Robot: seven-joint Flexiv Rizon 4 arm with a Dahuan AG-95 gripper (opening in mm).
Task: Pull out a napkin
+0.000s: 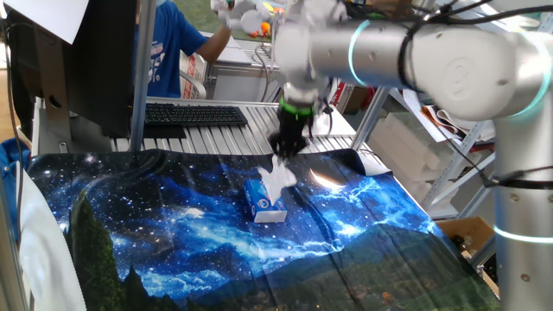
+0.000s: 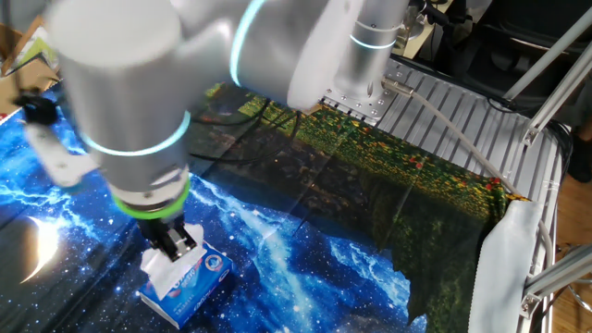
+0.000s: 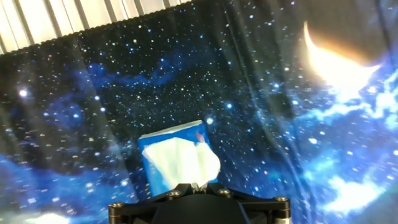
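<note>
Closest in the hand view, the gripper [image 3: 198, 186] is clenched on the top of the napkin [image 3: 183, 162], which rises as a crumpled white sheet straight out of the tissue pack [image 3: 163, 138]. The pack is small, blue with white print, and lies flat on a cloth [image 1: 173, 233] printed with a starry night sky, blue clouds and a dark tree line. From one fixed view the napkin [image 1: 278, 177] stretches upward from the pack [image 1: 263, 200] to the gripper [image 1: 285, 149] directly above it, so the sheet is partly out but its lower end is at the pack's opening. The other fixed view shows the gripper [image 2: 176, 242] raised above the pack [image 2: 190, 277], with white paper showing at its near corner.

The cloth covers most of the tabletop [image 1: 259, 117], wrinkled in long folds around the pack; a bright printed crescent moon lies just beside the pack. Beyond the pack the cloth ends and bare ribbed metal slats show. Farther behind the pack sits a black keyboard [image 1: 194, 114], and behind that a person in a blue shirt [image 1: 168, 47] stands among cluttered shelves.
</note>
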